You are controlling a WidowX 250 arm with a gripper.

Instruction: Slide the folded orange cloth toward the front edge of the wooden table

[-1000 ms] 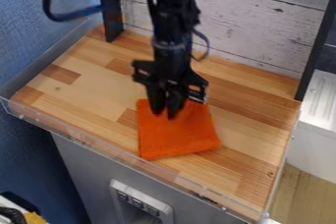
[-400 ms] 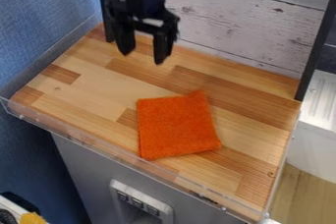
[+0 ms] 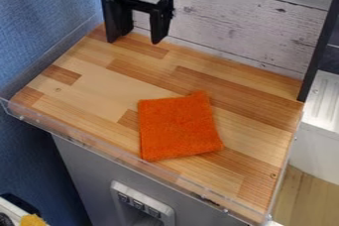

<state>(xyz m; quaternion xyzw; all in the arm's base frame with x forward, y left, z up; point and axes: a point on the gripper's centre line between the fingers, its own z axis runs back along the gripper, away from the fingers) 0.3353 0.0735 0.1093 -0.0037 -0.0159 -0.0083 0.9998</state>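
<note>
The black gripper [image 3: 135, 40] hangs at the upper left, over the back edge of the wooden surface, its two fingers spread apart with nothing between them. An orange cloth [image 3: 179, 128], folded into a rough square, lies flat near the middle of the wooden surface [image 3: 92, 86]. The gripper is above and behind the cloth, well apart from it. One back corner of the cloth pokes up slightly toward the wall.
A whitewashed plank wall [image 3: 238, 17] stands behind the surface, with a dark post [image 3: 321, 41] at its right. A clear low rim [image 3: 119, 155] runs along the front edge. Blue wall [image 3: 39, 22] at left; white ribbed unit [image 3: 321, 101] at right.
The gripper was down at the cloth's back edge, then rose and moved back and left, away from it. Its fingers have spread. The cloth's back edge came into view and it stays in place.
</note>
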